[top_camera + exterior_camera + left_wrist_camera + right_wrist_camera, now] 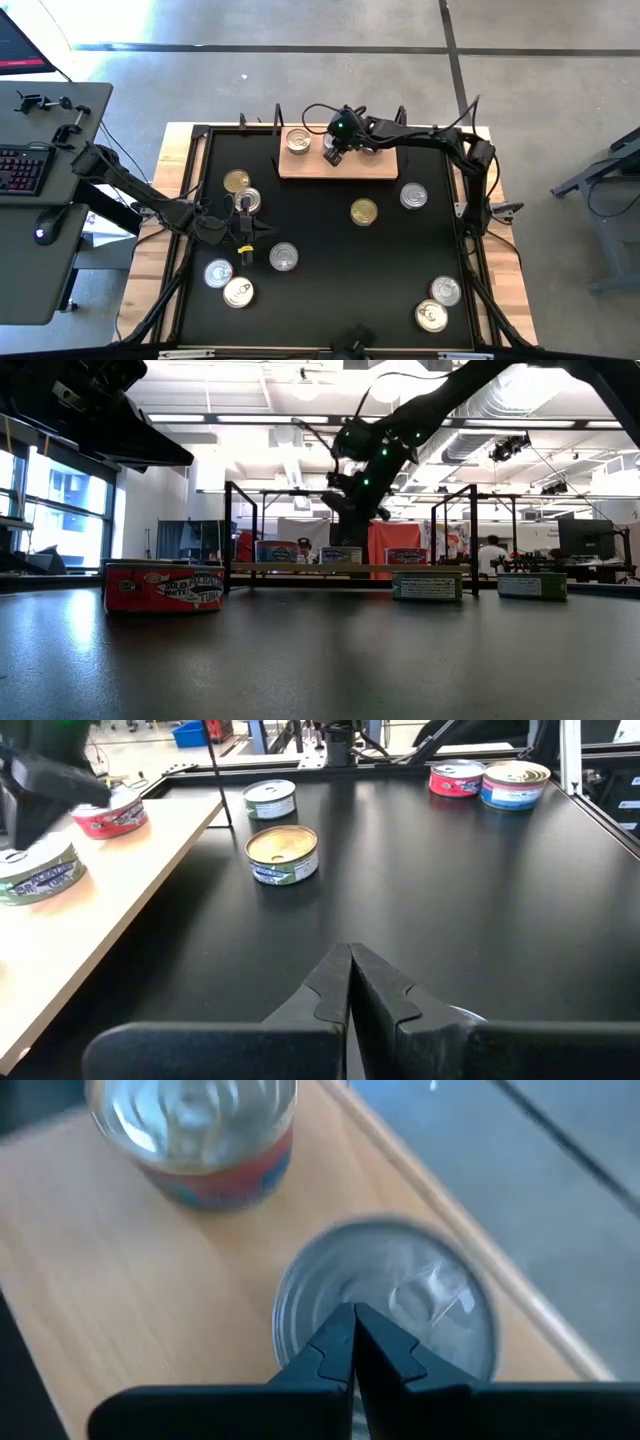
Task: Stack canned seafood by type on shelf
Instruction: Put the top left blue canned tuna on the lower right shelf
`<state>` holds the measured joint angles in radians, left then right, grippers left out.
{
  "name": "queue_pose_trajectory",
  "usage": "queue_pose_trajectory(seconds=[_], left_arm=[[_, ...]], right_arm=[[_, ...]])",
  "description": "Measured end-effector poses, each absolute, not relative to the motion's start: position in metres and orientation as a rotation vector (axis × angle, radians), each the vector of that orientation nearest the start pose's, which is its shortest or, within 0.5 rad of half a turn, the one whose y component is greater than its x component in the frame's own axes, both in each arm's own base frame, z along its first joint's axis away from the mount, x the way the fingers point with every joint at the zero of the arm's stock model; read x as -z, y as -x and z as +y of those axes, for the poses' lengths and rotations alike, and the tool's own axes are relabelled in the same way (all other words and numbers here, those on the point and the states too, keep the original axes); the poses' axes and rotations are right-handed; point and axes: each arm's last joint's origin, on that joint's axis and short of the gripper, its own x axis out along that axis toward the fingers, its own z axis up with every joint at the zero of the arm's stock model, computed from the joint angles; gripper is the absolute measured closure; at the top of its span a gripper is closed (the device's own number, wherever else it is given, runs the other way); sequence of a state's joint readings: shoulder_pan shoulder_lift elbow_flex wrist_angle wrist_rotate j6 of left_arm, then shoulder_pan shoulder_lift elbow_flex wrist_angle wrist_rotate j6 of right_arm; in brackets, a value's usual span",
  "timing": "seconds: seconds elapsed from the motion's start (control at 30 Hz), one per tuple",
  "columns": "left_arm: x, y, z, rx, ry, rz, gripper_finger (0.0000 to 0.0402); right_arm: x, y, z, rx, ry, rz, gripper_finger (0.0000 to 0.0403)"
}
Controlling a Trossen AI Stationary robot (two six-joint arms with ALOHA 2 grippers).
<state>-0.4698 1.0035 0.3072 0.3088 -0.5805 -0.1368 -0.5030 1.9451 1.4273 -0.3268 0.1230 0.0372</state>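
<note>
The shelf (335, 165), a light-wood board on a black wire frame, stands at the far middle of the black mat and carries three tins (297, 142). My right gripper (352, 1320) is shut and points slantwise down over the silver lid of the middle tin (400, 1305). A red-and-blue-labelled tin (200, 1140) rests on the board beside it. My left gripper (350, 965) hovers shut over the mat's left part (250, 225), pointing toward a gold-lidded tin (282, 853). Several more tins lie scattered on the mat. My right gripper's shut fingertips (340, 1335) stand over the middle tin's lid (420, 1295), coming slantwise from above. Whether they touch the lid I cannot tell. The tin sits flat on the shelf board.
Loose tins lie at the mat's left (237, 181), near left (238, 292), middle (364, 211), right (414, 195) and near right (431, 316). The shelf's black posts (240, 530) rise at its corners. A desk with a keyboard (20, 170) stands left of the table.
</note>
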Motion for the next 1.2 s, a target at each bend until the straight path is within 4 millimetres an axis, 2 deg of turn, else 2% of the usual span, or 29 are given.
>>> queue_pose_trajectory(seconds=[0.17,0.3,0.4,0.6,0.73,0.83,0.9,1.03,1.2], left_arm=[[-0.181,-0.176,-0.072,-0.133,-0.058,0.324,0.0401],[-0.180,-0.176,-0.072,-0.133,-0.058,0.325,0.0401],[-0.180,-0.176,-0.072,-0.133,-0.057,0.325,0.0401],[-0.179,-0.176,-0.072,-0.140,-0.021,0.332,0.0401],[-0.177,-0.178,-0.073,-0.141,-0.024,0.340,0.0401],[-0.173,-0.180,-0.074,-0.141,-0.034,0.357,0.0401],[-0.171,-0.182,-0.075,-0.142,-0.032,0.353,0.0401],[-0.169,-0.187,-0.075,-0.148,-0.051,0.336,0.0401],[-0.169,-0.195,-0.073,-0.160,-0.092,0.302,0.0401]], right_arm=[[-0.225,-0.368,-0.201,0.618,-0.158,0.788,0.0402],[-0.229,-0.380,-0.175,0.551,-0.111,0.777,0.0402],[-0.225,-0.393,-0.138,0.491,-0.043,0.798,0.0403],[-0.232,-0.401,-0.032,0.489,0.197,0.802,0.0403],[-0.239,-0.382,0.026,0.516,0.241,0.808,0.0403],[-0.245,-0.354,0.052,0.602,0.246,0.783,0.0403],[-0.244,-0.331,0.061,0.672,0.244,0.763,0.0403],[-0.233,-0.292,0.067,0.741,0.108,0.664,0.0403],[-0.204,-0.267,0.070,0.677,-0.091,0.536,0.0396]])
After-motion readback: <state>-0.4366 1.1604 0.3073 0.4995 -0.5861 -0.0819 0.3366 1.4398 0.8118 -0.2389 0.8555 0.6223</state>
